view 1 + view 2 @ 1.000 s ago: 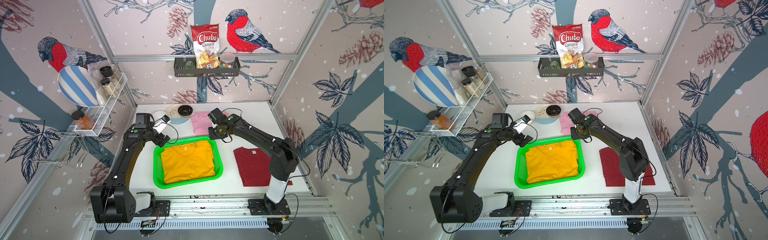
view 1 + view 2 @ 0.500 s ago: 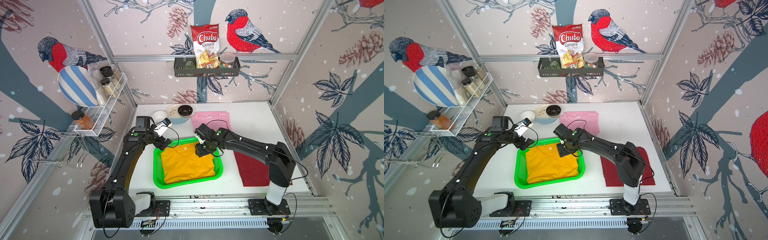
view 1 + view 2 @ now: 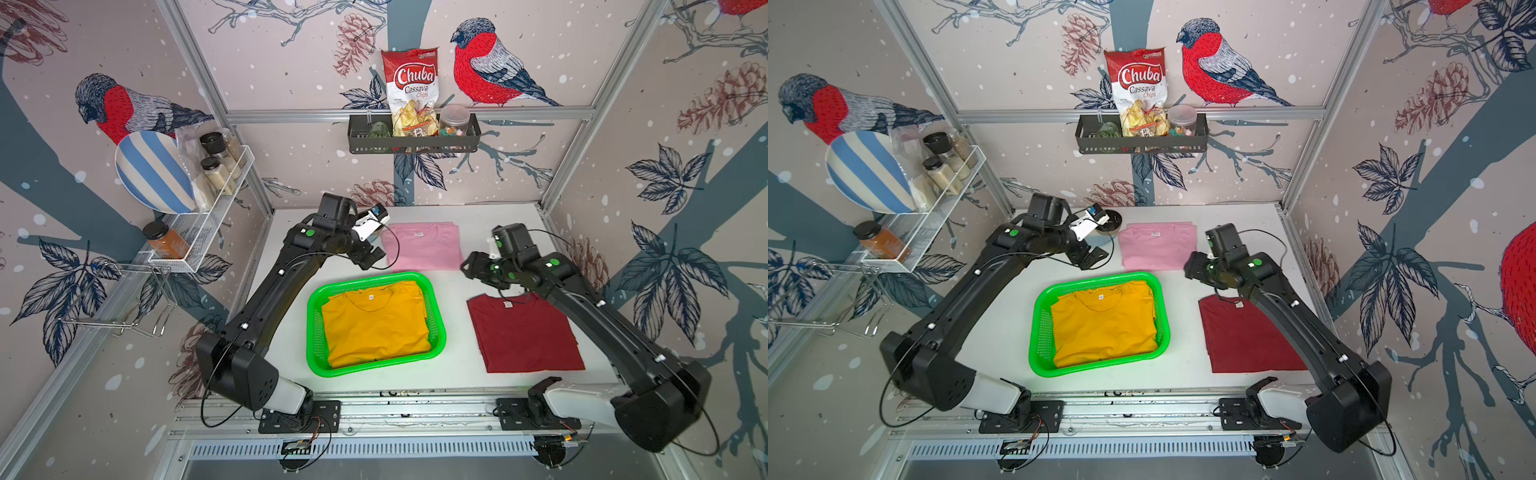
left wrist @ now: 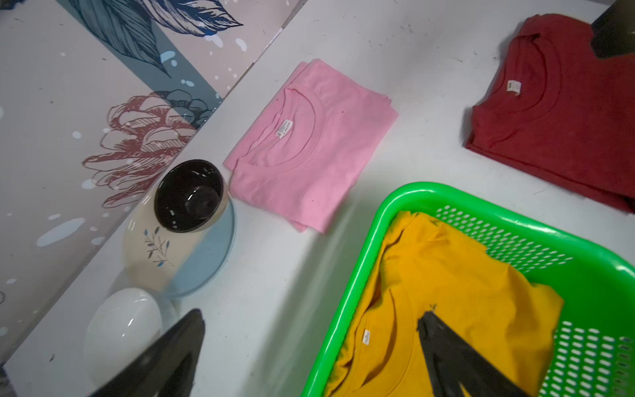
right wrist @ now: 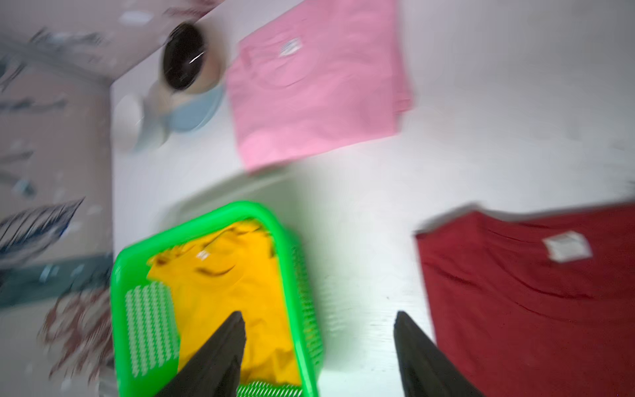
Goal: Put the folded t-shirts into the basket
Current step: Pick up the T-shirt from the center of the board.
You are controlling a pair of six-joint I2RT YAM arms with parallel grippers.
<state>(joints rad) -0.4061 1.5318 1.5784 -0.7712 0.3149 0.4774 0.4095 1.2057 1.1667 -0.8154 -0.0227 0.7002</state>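
Note:
The green basket (image 3: 316, 332) stands mid-table with the mustard yellow t-shirt (image 3: 376, 328) lying folded inside it. A pink t-shirt (image 3: 422, 247) lies behind the basket and a dark red t-shirt (image 3: 523, 332) to its right, both on the table. My left gripper (image 3: 372, 259) hovers open high over the middle of the basket's back edge; in the left wrist view (image 4: 312, 312) nothing is between its fingers. My right gripper (image 3: 469, 266) hangs open and empty between the pink and red shirts; the blurred right wrist view (image 5: 319, 313) shows the basket's rim (image 5: 192, 223) and bare table below it.
A black bowl (image 4: 189, 196), a painted plate (image 4: 192, 261) and a white bowl (image 4: 123, 326) sit at the back left corner. A black shelf basket (image 3: 413, 141) with a chips bag hangs on the back wall. A white wire rack (image 3: 208, 220) hangs on the left wall.
My right gripper swung from the basket's back edge out to the right, above the red shirt's collar end, and its jaws opened wider. The left gripper rose and moved to the right along the basket's back edge.

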